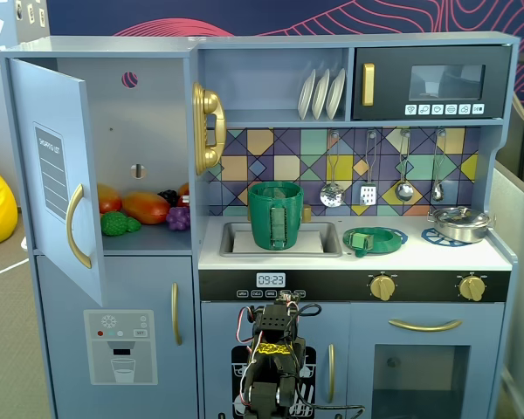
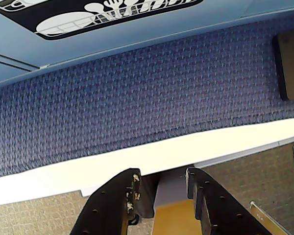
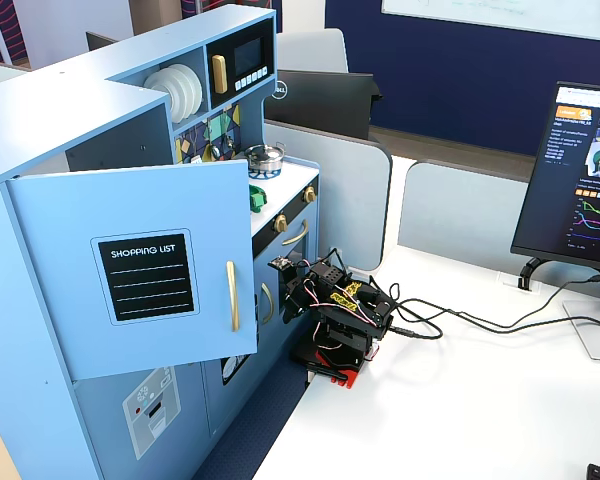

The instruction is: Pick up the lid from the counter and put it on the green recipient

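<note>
The lid (image 1: 375,238), a flat green disc with a lighter square knob, lies on the white counter (image 1: 419,255) just right of the sink. A bit of it shows in a fixed view (image 3: 257,198). The green recipient (image 1: 275,216), a tall dark-green pot with a ribbed handle facing the camera, stands in the sink basin. My arm (image 1: 275,367) is folded low in front of the kitchen, well below the counter, and sits on the white table (image 3: 335,315). In the wrist view my gripper (image 2: 162,172) is open and empty, pointing down over the table edge at blue carpet.
A shiny silver pan (image 1: 458,223) sits on the right burner. The fridge door (image 1: 57,175) hangs open, with toy fruit (image 1: 144,208) inside. A monitor (image 3: 580,180) and cables (image 3: 480,322) are on the table beside the arm. Utensils (image 1: 367,179) hang above the counter.
</note>
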